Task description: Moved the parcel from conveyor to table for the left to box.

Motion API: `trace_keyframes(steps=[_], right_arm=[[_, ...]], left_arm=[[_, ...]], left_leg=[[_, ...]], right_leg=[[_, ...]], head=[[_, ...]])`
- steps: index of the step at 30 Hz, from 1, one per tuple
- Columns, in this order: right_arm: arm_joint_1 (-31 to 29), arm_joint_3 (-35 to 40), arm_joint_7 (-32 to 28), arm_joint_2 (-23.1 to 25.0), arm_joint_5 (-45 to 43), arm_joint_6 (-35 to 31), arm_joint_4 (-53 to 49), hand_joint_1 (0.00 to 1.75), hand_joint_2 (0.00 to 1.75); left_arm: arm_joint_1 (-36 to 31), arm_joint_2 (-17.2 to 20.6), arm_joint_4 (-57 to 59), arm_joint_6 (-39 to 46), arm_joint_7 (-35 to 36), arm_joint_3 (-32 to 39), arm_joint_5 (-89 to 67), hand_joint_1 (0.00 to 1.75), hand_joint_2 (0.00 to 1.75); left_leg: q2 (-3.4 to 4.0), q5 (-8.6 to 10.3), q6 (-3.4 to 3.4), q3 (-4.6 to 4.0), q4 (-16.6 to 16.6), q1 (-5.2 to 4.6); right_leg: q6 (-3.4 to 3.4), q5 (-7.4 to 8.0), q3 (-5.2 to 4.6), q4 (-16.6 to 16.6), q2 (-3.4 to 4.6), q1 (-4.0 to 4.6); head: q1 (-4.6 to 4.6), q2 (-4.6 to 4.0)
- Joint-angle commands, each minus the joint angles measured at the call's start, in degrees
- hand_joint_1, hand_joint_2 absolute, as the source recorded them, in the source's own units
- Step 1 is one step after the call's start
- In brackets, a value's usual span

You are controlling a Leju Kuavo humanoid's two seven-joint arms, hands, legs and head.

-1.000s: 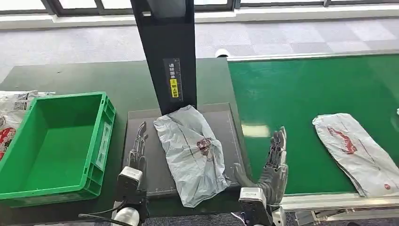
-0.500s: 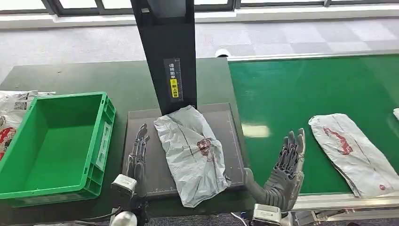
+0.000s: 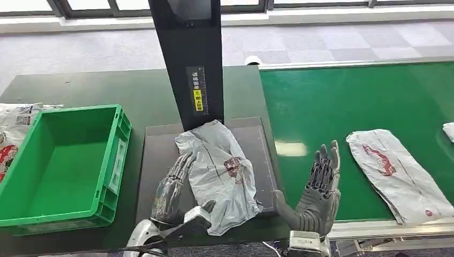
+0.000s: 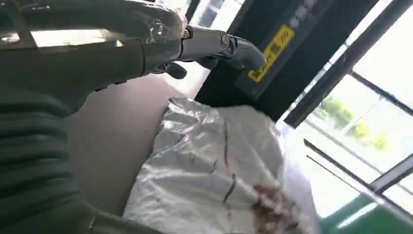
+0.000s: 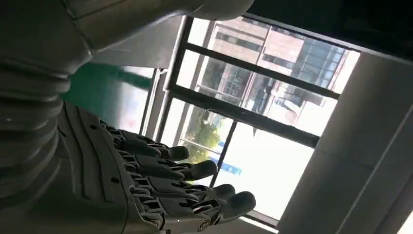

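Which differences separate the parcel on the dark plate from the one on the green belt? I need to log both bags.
The parcel on the plate looks crumpled and bunched; the parcel on the belt lies flatter and longer. The plate one overhangs the plate's near edge beside the left hand; the belt one lies clear of the right hand. Both are pale plastic bags with red print.

Black upright post (image 3: 187, 59) with a yellow label (image 3: 198, 100) stands at 12 o'clock, rising off the dark scale plate (image 3: 160, 140). White printed bags (image 3: 13, 128) lie at 9 o'clock, at the table edge, partly cut off. Grey tiled floor (image 3: 332, 45) and window frames (image 3: 85, 6) run along the top, 11 to 1 o'clock.
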Motion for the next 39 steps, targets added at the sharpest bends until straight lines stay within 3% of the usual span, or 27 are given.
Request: trace_keyframes(steps=[1,34,35,39], right_arm=[[-2.8,-1.9,-0.6,-0.9,-1.2,1.3,4.1,0.00,1.75],[-4.6,-1.1,0.1,-1.1,-0.8,2.0,5.9,0.00,1.75],[-4.6,-1.1,0.1,-1.1,-0.8,2.1,5.9,0.00,1.75],[-4.9,-1.1,0.1,-1.3,-0.9,2.5,6.3,0.00,1.75]], left_arm=[[-2.5,4.5,8.0,-4.8,3.7,-8.8,-7.2,0.00,1.75],[-0.5,5.4,7.9,-7.3,2.9,-12.1,-7.2,0.00,1.75],[-0.5,5.5,7.6,-6.8,2.4,-12.2,-7.1,1.75,1.75],[0.3,6.5,4.8,-6.9,1.0,-13.1,-7.6,1.75,1.75]], left_leg=[[-0.03,0.06,0.00,0.17,-0.2,0.02],[0.03,0.03,-0.01,0.12,-0.2,0.04],[0.02,0.01,0.00,0.09,-0.1,0.01],[0.05,0.00,0.00,0.08,-0.1,0.02]], right_leg=[[-0.07,0.05,0.19,-0.2,-0.07,0.03],[-0.07,0.05,0.13,-0.2,-0.01,0.05],[-0.04,0.02,0.09,-0.1,-0.01,0.02],[-0.05,0.02,0.08,-0.1,0.03,0.03]], head=[[0.00,0.00],[0.00,0.00],[0.00,0.00],[0.00,0.00]])
